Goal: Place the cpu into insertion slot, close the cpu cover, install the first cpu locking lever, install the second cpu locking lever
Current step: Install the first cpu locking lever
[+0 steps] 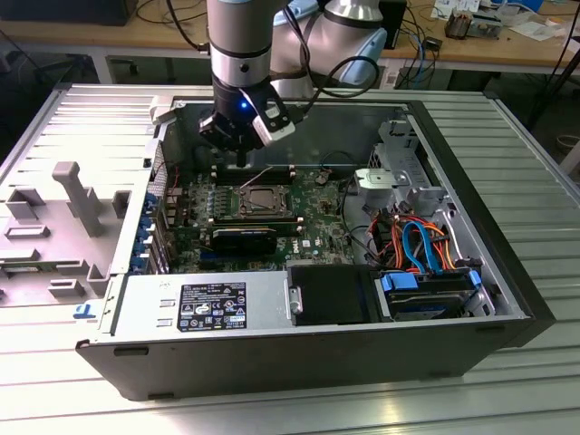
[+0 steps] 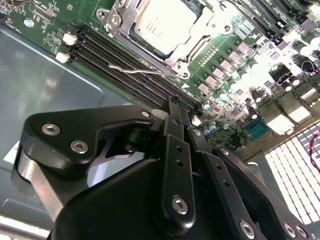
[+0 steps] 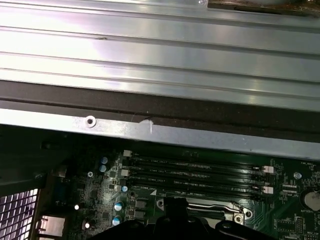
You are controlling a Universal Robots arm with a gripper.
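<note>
The cpu (image 2: pixel 160 22), a dull silver square, lies in the insertion slot (image 1: pixel 264 199) on the green motherboard. The cpu cover (image 2: pixel 196 44), a silver frame, lies down around it. One thin wire locking lever (image 2: pixel 142 71) sticks out loose along the socket's edge by the memory slots, and in the exterior view this lever (image 1: pixel 257 175) slants upward. My gripper (image 2: pixel 173 102) hangs just above the board beside that lever, its black fingers pressed together with nothing between them. In the exterior view the gripper (image 1: pixel 239 156) sits beyond the socket, by the left end of the far memory slots.
Black memory slots (image 2: pixel 125 65) run alongside the socket. The case's metal wall (image 3: pixel 150 131) is close behind the gripper. A long black card (image 1: pixel 245 240), a power supply (image 1: pixel 208 304) and coloured drive cables (image 1: pixel 421 245) fill the near side. A grey plastic shroud (image 1: pixel 63 217) lies outside the case.
</note>
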